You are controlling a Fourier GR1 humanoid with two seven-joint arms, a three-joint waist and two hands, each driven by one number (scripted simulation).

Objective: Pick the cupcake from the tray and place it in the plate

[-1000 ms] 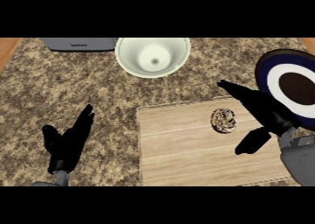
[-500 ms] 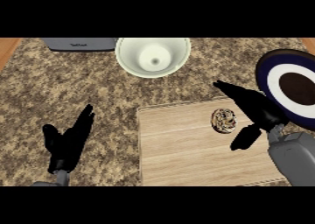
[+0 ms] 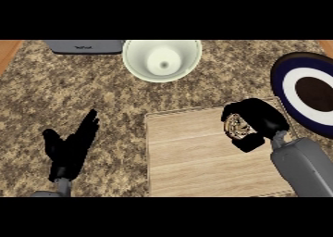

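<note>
The cupcake (image 3: pixel 234 126), brown with a pale swirl, sits near the back right corner of the wooden tray (image 3: pixel 196 157). My right hand (image 3: pixel 259 119) is curled round it from the right, with the thumb in front of it, and leaves most of it in view. The plate (image 3: pixel 312 92), dark blue with a white ring and a dark centre, lies just right of the tray, partly cut off by the view's edge. At the lower left my left hand (image 3: pixel 70 147) rests open over the counter, fingers pointing up.
A cream bowl (image 3: pixel 162 59) stands at the back centre. A grey appliance (image 3: pixel 84 46) sits at the back left. The speckled counter has wooden edges showing at both upper corners.
My right hand has moved left onto the tray and curled its fingers round the cupcake; before, it was open to the cupcake's right. The left hand has not moved.
</note>
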